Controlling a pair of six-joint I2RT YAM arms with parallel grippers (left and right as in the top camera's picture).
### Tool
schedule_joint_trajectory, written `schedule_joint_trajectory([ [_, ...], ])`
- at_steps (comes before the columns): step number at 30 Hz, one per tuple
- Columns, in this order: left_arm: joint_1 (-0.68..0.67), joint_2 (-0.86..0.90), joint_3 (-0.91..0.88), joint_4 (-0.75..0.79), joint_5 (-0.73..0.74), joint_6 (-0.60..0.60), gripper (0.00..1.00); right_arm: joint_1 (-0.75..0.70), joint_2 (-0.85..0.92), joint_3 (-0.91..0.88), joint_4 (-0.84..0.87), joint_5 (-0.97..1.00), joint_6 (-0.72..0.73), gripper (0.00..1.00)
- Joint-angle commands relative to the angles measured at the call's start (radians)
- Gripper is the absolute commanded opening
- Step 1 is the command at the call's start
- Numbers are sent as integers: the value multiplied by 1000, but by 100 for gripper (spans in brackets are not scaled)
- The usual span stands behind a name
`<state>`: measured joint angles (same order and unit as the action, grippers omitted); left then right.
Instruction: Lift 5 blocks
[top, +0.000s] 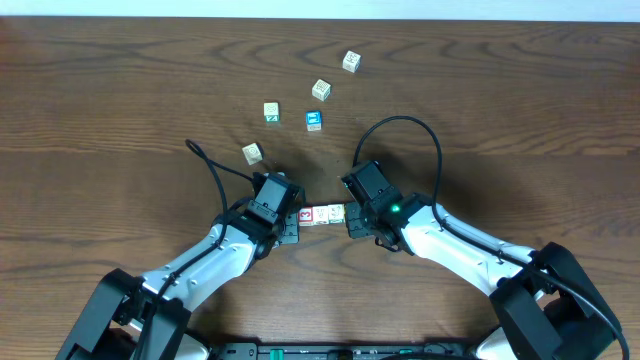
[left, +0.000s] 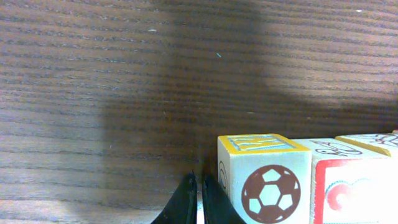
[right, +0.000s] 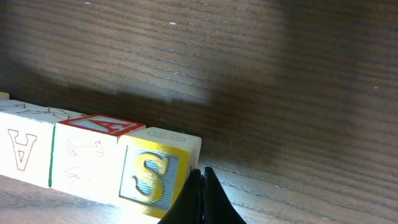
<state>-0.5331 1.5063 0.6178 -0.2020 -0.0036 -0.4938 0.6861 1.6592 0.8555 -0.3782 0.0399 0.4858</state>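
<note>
Wooden blocks (top: 322, 214) in row, closed left claw (left: 198, 200), closed right claw (right: 200, 198) at ends

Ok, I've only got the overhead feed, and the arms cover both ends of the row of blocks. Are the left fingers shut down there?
Observer: Yes. In the left wrist view the left gripper is shut, fingers together, just beside the yellow-topped cube, which has a brown football on its side.
Operator: And the right side?
Observer: The right gripper is shut too, its tips next to the S block, the end cube with a yellow-framed S on its side.
Operator: What sits next to that one?
Observer: A red-topped block with a letter A on top, flush against it.
</note>
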Motion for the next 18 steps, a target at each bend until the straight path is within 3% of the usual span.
schedule_joint_trajectory([
  [1, -33, -5, 39, 20, 88, 0, 7, 54, -4, 47, 21, -157, -8, 1],
  [18, -17, -48, 39, -23, 43, 20, 7, 55, -4, 47, 4, -156, -8, 1],
])
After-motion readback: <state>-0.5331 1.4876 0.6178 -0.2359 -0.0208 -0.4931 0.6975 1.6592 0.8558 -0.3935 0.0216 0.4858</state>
